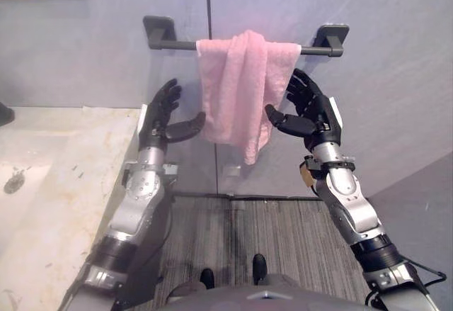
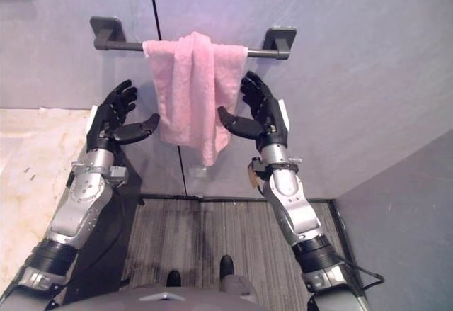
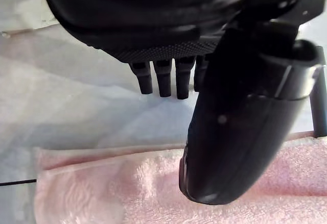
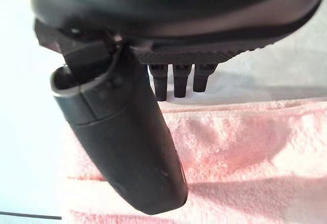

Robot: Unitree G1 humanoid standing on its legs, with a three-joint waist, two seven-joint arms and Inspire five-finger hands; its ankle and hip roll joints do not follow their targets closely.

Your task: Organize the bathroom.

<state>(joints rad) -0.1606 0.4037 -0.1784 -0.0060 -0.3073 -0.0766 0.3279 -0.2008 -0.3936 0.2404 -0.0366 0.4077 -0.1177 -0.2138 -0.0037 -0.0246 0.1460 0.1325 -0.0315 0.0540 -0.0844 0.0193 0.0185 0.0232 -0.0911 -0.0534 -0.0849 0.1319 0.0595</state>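
A pink towel [image 1: 241, 91] hangs bunched over a dark wall rail [image 1: 173, 44], its folds reaching down to a pointed corner. My left hand [image 1: 164, 112] is raised beside the towel's left edge, fingers straight and thumb stretched toward the cloth, holding nothing. My right hand [image 1: 310, 107] stands at the towel's right edge, open too, thumb pointing at the fabric. In the wrist views the left hand's thumb [image 3: 230, 127] and the right hand's thumb [image 4: 127, 142] hover over the pink towel [image 4: 245, 152] without pinching it.
A pale stained countertop [image 1: 49, 183] lies to the left, with a sink drain [image 1: 14, 181]. The grey wall [image 1: 396, 77] is straight ahead, a striped floor mat [image 1: 248, 240] below it. The rail's brackets [image 1: 330, 36] stick out from the wall.
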